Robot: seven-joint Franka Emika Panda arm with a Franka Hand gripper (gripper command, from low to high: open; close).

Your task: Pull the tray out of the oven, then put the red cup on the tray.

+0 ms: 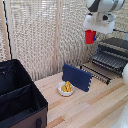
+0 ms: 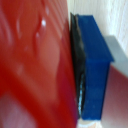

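The red cup [image 1: 90,37] hangs high in the air with my gripper [image 1: 91,32] shut on it, up at the exterior view's right. It sits to the left of the oven [image 1: 117,44] and above the oven's height. The dark slatted tray [image 1: 111,59] sticks out from the oven front, lower than the cup and to its right. In the wrist view the red cup [image 2: 35,60] fills most of the picture, pressed against a black and blue part [image 2: 92,65] that I cannot identify. The tray and oven are out of the wrist view.
A navy blue panel [image 1: 77,76] stands on the table by the oven. A small white bowl [image 1: 66,89] with yellow pieces sits beside it on the wooden table [image 1: 95,107]. A large black fabric case [image 1: 17,95] fills the left.
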